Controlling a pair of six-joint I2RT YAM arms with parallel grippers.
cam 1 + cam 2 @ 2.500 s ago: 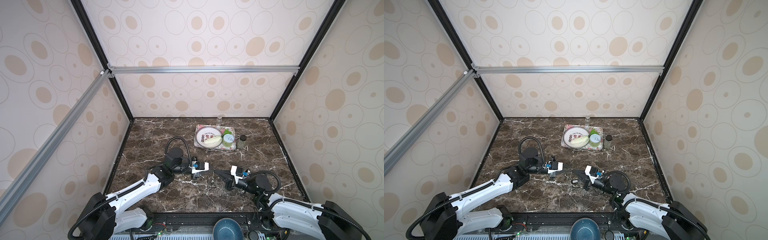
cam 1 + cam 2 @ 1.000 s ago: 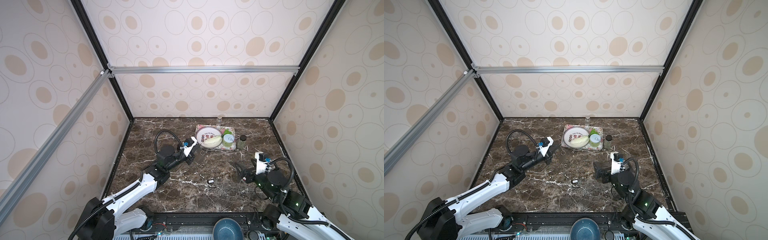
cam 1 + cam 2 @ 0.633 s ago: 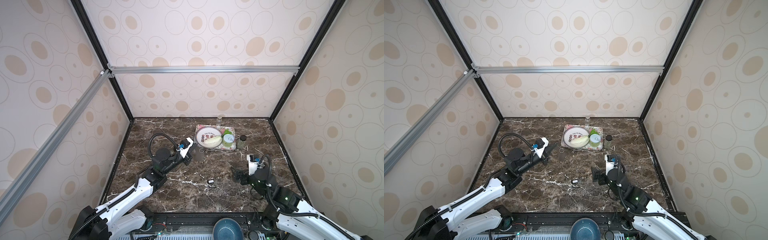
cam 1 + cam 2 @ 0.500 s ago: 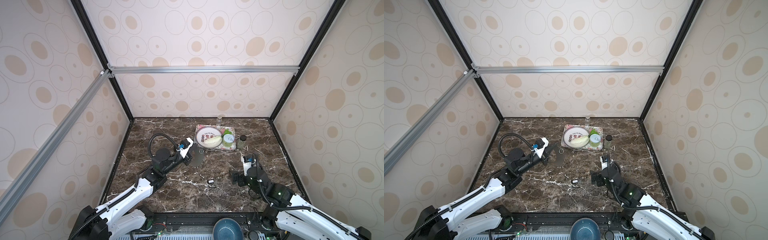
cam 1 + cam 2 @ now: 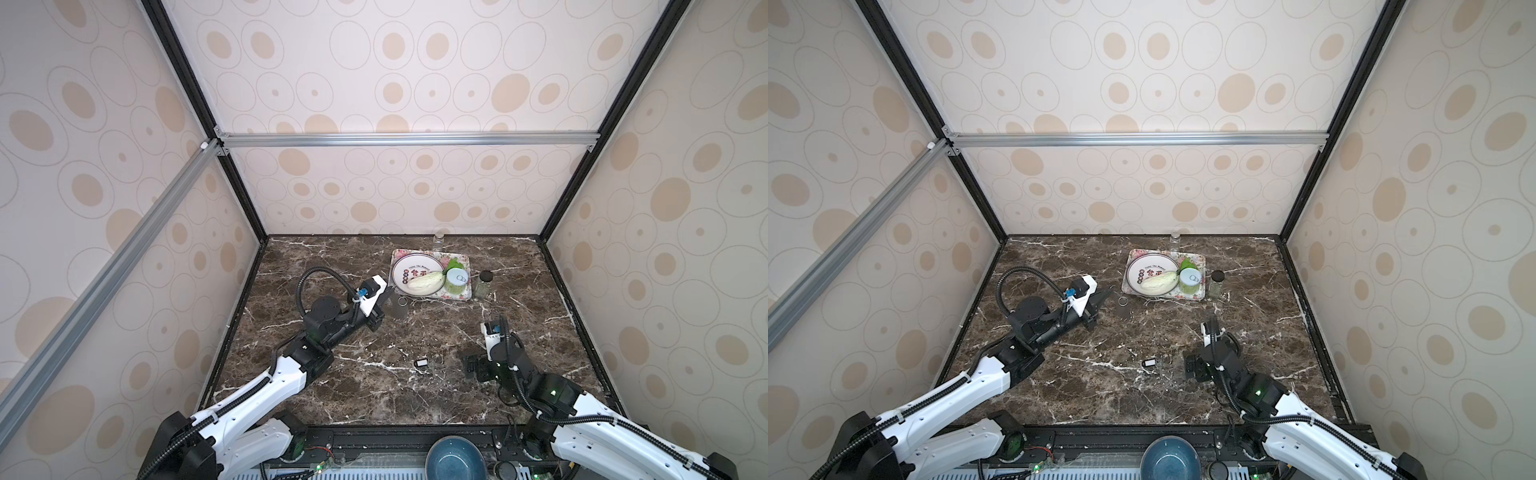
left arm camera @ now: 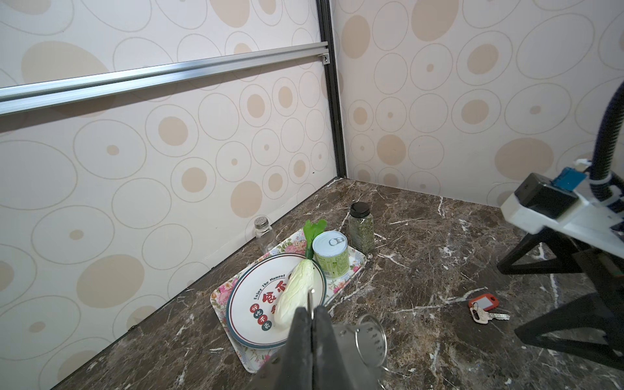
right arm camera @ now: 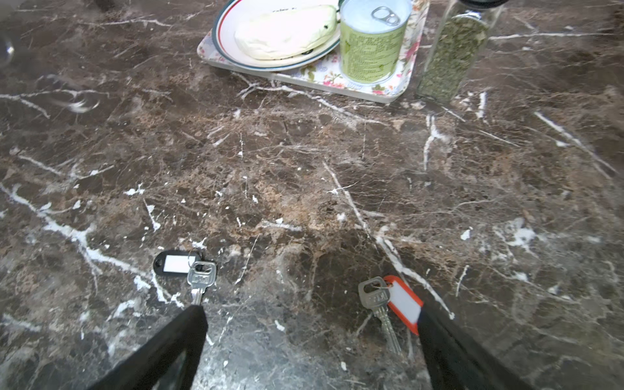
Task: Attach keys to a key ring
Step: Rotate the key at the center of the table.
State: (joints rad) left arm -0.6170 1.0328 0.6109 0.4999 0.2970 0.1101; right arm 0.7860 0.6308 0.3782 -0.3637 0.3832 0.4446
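Observation:
My left gripper (image 5: 390, 292) (image 5: 1109, 291) (image 6: 312, 309) is shut on the key ring (image 6: 343, 341), a grey plate with small holes and a wire loop. It holds the ring (image 5: 401, 305) well above the table beside the tray. Two keys lie on the marble. One has a black tag (image 7: 179, 263) (image 5: 422, 362) (image 5: 1148, 363). The other has a red tag (image 7: 403, 304) (image 6: 483, 303). My right gripper (image 7: 309, 315) (image 5: 478, 368) (image 5: 1196, 368) stands open low over them. The red-tagged key lies between its fingers, by one fingertip (image 7: 435, 334). The black-tagged key lies below the other fingertip (image 7: 189, 324).
A flowered tray (image 5: 465, 293) at the back carries a plate (image 5: 401, 270), a pale cabbage (image 5: 424, 282) and a green can (image 5: 456, 282). A herb jar (image 5: 485, 284) stands right of it. A glass shaker (image 5: 439, 237) stands by the back wall. A blue bowl (image 5: 455, 459) sits below the front edge.
My right gripper has swung left and come down over the keys, now open. My left gripper stays shut on the key ring beside the tray, and its arm has reached out, then drawn back a little.

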